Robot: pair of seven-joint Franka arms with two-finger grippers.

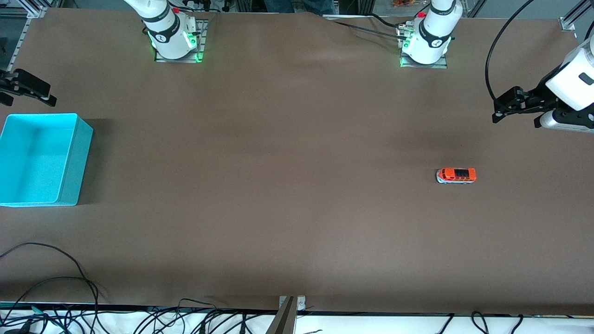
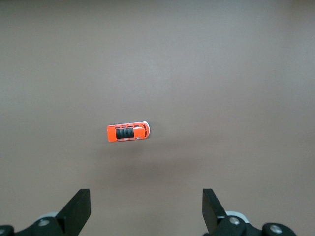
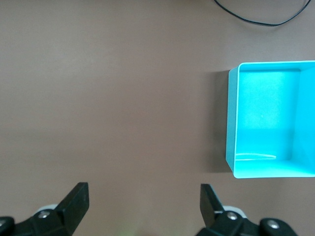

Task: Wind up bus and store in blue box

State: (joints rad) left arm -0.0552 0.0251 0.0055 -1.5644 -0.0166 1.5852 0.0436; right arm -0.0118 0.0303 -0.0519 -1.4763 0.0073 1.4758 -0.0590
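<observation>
The tiny orange bus (image 1: 456, 176) stands on its wheels on the brown table toward the left arm's end. It also shows in the left wrist view (image 2: 128, 132). My left gripper (image 1: 495, 111) hangs open and empty above the table beside the bus, apart from it; its fingers (image 2: 78, 209) frame bare table in the wrist view. The blue box (image 1: 76, 162) sits empty at the right arm's end and also shows in the right wrist view (image 3: 231, 123). My right gripper (image 1: 25, 90) hangs open and empty above the table beside the box, and its fingers (image 3: 76, 201) frame bare table.
Both arm bases (image 1: 171, 37) (image 1: 424, 44) stand at the table edge farthest from the front camera. Loose black cables (image 1: 60, 278) lie along the nearest edge, with a metal bracket (image 1: 290, 306) at its middle. A cable (image 3: 251, 17) lies near the box.
</observation>
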